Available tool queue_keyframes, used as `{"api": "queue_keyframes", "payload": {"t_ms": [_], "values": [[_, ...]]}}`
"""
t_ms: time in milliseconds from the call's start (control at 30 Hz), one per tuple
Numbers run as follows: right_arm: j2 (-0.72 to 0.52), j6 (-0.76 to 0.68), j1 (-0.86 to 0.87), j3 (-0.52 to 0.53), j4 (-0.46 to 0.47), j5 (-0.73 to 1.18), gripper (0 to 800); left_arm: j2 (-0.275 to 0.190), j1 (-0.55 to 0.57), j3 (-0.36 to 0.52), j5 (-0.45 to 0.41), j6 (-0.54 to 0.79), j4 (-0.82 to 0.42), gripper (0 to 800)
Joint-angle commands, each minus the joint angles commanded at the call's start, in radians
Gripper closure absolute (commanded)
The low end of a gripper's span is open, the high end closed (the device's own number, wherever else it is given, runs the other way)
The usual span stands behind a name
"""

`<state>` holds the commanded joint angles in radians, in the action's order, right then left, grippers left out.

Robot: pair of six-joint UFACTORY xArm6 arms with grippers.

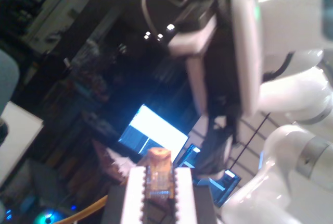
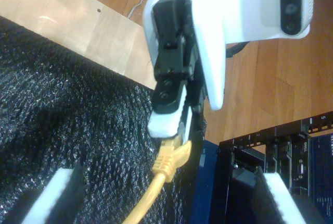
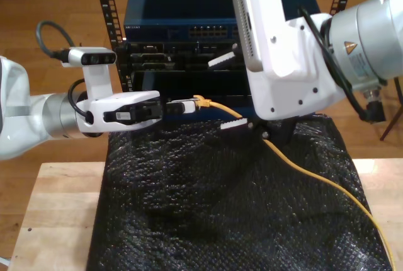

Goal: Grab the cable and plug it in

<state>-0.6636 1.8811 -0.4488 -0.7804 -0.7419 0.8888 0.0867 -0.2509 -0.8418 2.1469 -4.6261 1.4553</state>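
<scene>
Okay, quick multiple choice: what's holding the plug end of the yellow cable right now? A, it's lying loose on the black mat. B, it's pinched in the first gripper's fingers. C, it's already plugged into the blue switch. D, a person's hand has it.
B: the first wrist view shows the cable plug clamped in my first gripper, and the exterior view shows that gripper holding it above the black mat, short of the blue switch.

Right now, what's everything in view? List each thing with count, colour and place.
cable: one, yellow-orange, running over the mat from the exterior view's lower right up to the jaws.
mat: one, black, textured, covering the table.
table: one, light wood, under the mat.
rack: one, black and blue, behind the mat.
my first gripper: white, shut on the cable's plug end.
my second gripper: white, jaws apart, above the cable.
</scene>
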Motion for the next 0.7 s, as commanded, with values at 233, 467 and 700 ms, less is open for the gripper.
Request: {"api": "queue_keyframes", "payload": {"t_ms": [233,467,700], "values": [[-0.002,0.006,-0.031,0.002,-0.002,-0.037,62,0.002,0.0,0.017,0.04,-0.029,0.015,794],[-0.003,0.018,-0.086,0.021,0.0,-0.106,81,0.0,-0.002,0.026,0.078,-0.043,0.031,794],[-0.02,0.023,-0.084,0.021,-0.002,-0.106,78,0.002,-0.008,0.028,0.118,-0.043,0.031,794]]}}
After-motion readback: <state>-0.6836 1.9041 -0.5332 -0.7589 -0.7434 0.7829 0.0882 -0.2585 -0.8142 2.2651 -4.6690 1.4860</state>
